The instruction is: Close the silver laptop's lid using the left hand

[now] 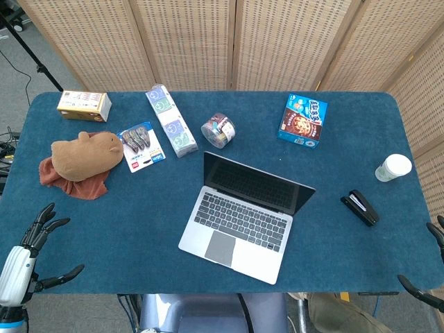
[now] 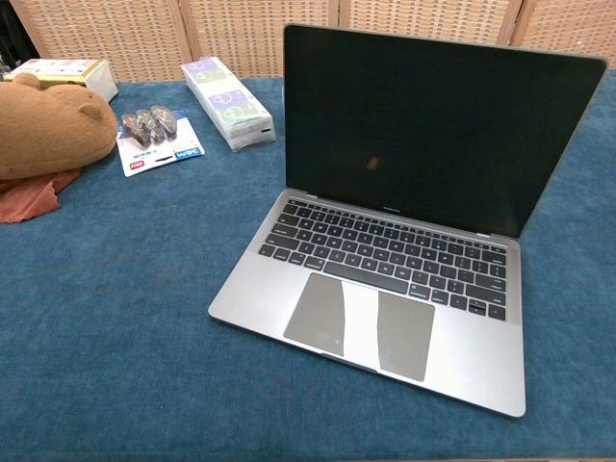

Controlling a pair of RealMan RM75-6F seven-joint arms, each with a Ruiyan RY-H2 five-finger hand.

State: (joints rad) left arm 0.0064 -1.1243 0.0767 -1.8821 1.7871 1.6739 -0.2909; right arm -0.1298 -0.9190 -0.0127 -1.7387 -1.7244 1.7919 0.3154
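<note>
The silver laptop (image 1: pixel 239 218) stands open near the middle of the blue table, its dark screen (image 2: pixel 438 120) upright and tilted slightly back over the keyboard (image 2: pixel 385 255). My left hand (image 1: pixel 38 253) hovers at the table's front left corner, far from the laptop, with fingers spread and nothing in it. At the front right edge, only the dark fingertips of my right hand (image 1: pixel 427 267) show, spread apart and holding nothing. Neither hand appears in the chest view.
A brown plush toy (image 1: pixel 87 156) on a red cloth lies left. Behind the laptop sit a blister pack (image 1: pixel 142 146), a long white pack (image 1: pixel 171 121), a clear jar (image 1: pixel 218 130) and a blue cookie box (image 1: pixel 303 121). A black stapler (image 1: pixel 359 207) and white cup (image 1: pixel 393 167) stand right.
</note>
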